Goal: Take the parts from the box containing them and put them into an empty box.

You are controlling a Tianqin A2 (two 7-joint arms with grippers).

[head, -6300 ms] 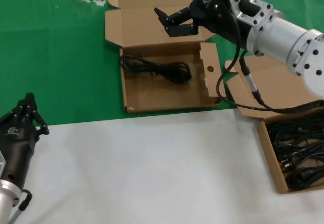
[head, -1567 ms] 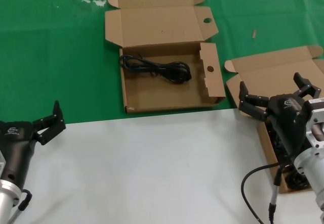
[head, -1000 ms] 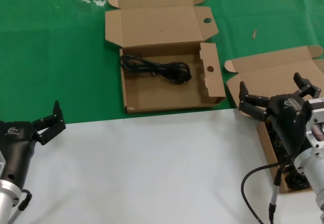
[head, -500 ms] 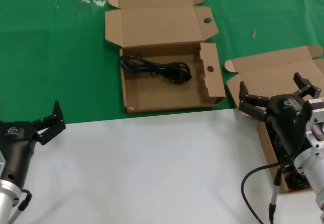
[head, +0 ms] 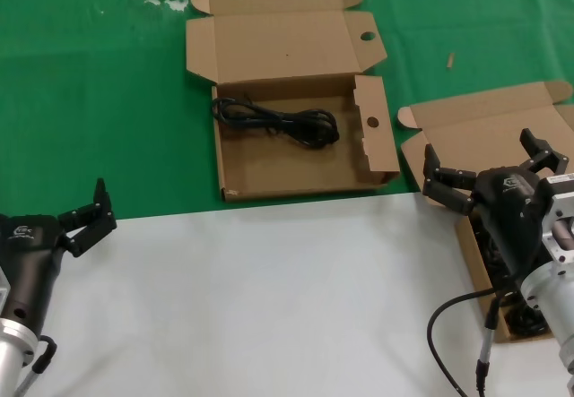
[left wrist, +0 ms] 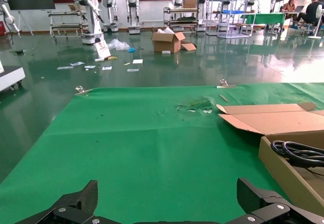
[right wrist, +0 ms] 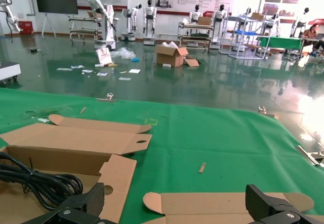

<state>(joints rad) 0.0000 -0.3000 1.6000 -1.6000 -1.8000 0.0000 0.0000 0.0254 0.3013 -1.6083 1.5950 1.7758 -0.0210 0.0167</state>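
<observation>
The box [head: 296, 168], with round holes in its flaps, lies open on the green cloth at the back centre. One black power cord [head: 278, 121] rests in it, and shows again as a cord [right wrist: 35, 179] and a cord [left wrist: 298, 153] in the wrist views. The box containing the parts [head: 489, 128] lies open at the right. My right arm hides most of its cords [head: 527, 322]. My right gripper [head: 480, 153] [right wrist: 174, 198] hangs open above that box's far end, holding nothing. My left gripper [head: 40, 209] [left wrist: 167, 193] stands open and empty at the near left.
A white sheet [head: 269, 298] covers the near half of the table and the green cloth [head: 99, 83] the far half. The holed side flap [head: 375, 133] stands upright between the two boxes. The plain lid [right wrist: 217, 206] lies flat.
Since the oldest frame my right gripper has come back from over the holed box to the box at the right, and my left gripper has opened. Nothing has moved over the last 1.6 seconds.
</observation>
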